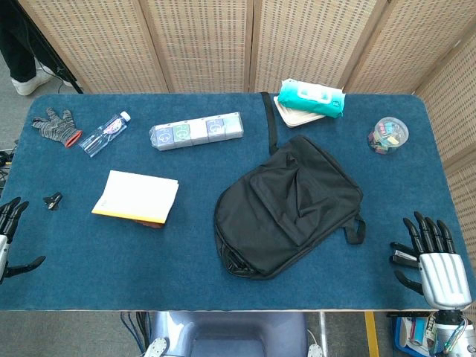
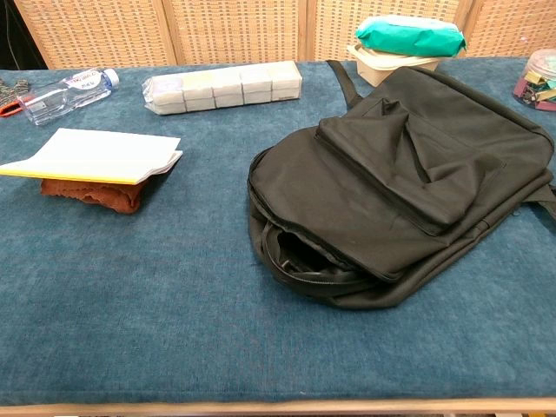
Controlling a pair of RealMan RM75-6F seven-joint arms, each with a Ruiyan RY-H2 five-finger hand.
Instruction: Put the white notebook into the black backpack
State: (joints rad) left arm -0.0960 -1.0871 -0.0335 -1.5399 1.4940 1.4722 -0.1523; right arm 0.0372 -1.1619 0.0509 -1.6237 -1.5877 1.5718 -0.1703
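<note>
The blue tabletop (image 1: 186,268) holds everything. The black backpack (image 1: 290,204) lies flat, its mouth unzipped toward the robot, ready for filling. The white notebook (image 1: 137,196) sits left on a brown cloth (image 2: 95,195), so its edge is easy to grab. The right hand (image 1: 431,260) and left hand (image 1: 11,238) wait at the sides, fingers spread, holding nothing.

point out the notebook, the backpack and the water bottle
notebook (image 1: 137,195), head view, middle of its white cover
backpack (image 1: 294,204), head view, middle of its front panel
water bottle (image 1: 104,134), head view, its clear body

White notebook (image 1: 136,196) lies flat, closed, left of black backpack (image 1: 288,204), which lies flat, main zipper open.
</note>
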